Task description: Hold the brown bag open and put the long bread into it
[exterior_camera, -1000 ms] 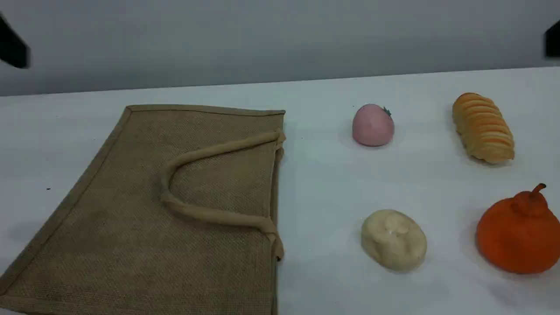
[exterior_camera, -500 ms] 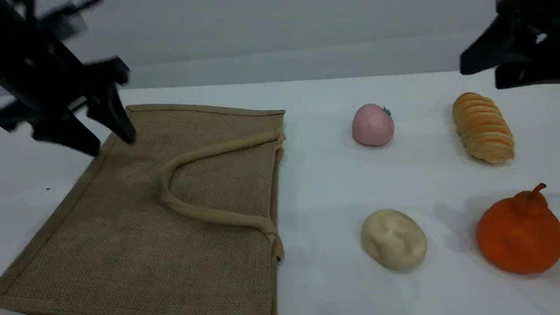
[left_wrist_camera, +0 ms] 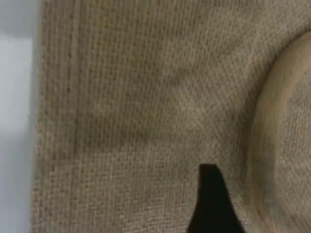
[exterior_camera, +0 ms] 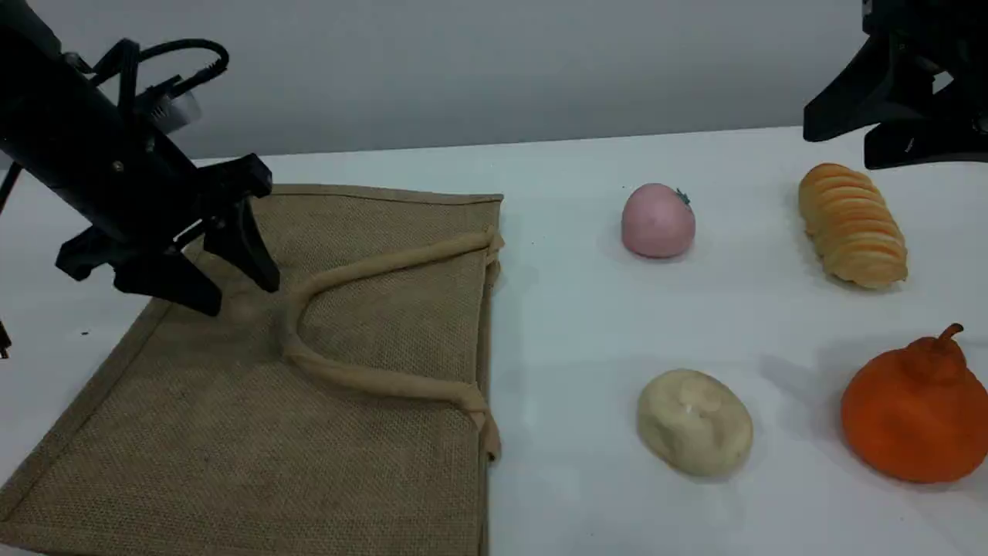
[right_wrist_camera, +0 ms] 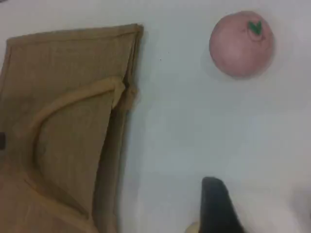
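My left claw point(exterior_camera: 231, 289) hangs with its fingers spread and empty, just above the flat bag point(exterior_camera: 255, 432), close beside the bend of the upper handle point(exterior_camera: 363, 266). That loop lies off to the claw's right and a little below its tips; the bag's bound edge runs on its other side. The bag lies flat on the surface point(exterior_camera: 571, 324), its mouth shut and facing toward my right arm.

My right claw point(exterior_camera: 888, 147) hovers with its fingers parted, holding nothing, just behind and above the bread point(exterior_camera: 853, 224), which lies untouched on the surface, well apart from the bag. A pink ball point(exterior_camera: 658, 220) sits off to that claw's left, a pale bun point(exterior_camera: 695, 421) and an orange gourd point(exterior_camera: 915, 409) farther forward.

What worries me: if my left claw drops where it is, it pinches woven cloth instead of the handle, or catches both layers, and the mouth never opens. Lifting only one handle may drag the whole limp bag instead. On the right, a grab near the bread's end could let it swing or slip.
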You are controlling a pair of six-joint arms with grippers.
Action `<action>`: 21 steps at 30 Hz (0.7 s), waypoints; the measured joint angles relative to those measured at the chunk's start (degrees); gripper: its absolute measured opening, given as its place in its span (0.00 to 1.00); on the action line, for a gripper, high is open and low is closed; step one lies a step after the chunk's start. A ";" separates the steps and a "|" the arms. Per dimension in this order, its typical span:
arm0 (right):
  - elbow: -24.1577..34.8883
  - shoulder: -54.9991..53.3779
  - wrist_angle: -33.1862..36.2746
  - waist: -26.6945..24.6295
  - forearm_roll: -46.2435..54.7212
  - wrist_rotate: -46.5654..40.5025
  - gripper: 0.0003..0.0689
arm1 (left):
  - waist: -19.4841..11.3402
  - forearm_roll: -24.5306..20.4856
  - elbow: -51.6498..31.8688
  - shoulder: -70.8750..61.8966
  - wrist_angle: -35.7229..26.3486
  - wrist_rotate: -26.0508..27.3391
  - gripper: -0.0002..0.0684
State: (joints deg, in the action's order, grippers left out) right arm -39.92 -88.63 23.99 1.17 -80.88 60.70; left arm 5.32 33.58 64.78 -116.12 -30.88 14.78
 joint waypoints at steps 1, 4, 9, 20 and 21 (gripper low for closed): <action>0.00 0.00 0.00 0.00 0.00 0.00 0.51 | 0.00 0.00 0.00 0.00 0.02 0.00 0.61; 0.00 0.00 0.05 0.00 0.00 0.00 0.51 | 0.34 0.07 0.73 -1.27 -0.15 0.00 0.61; 0.00 0.00 0.12 0.00 0.00 0.00 0.51 | 3.40 -0.33 2.64 -4.23 0.28 -0.06 0.61; 0.00 0.00 0.12 0.00 0.00 0.04 0.51 | 5.22 -2.88 5.23 -9.35 1.62 -2.13 0.61; 0.00 0.00 0.12 0.00 0.00 0.04 0.51 | 5.22 -3.62 5.23 -9.61 1.62 -3.02 0.61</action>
State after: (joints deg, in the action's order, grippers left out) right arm -39.92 -88.63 24.11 1.17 -80.88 60.74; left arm 10.54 29.97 70.01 -125.73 -29.26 11.76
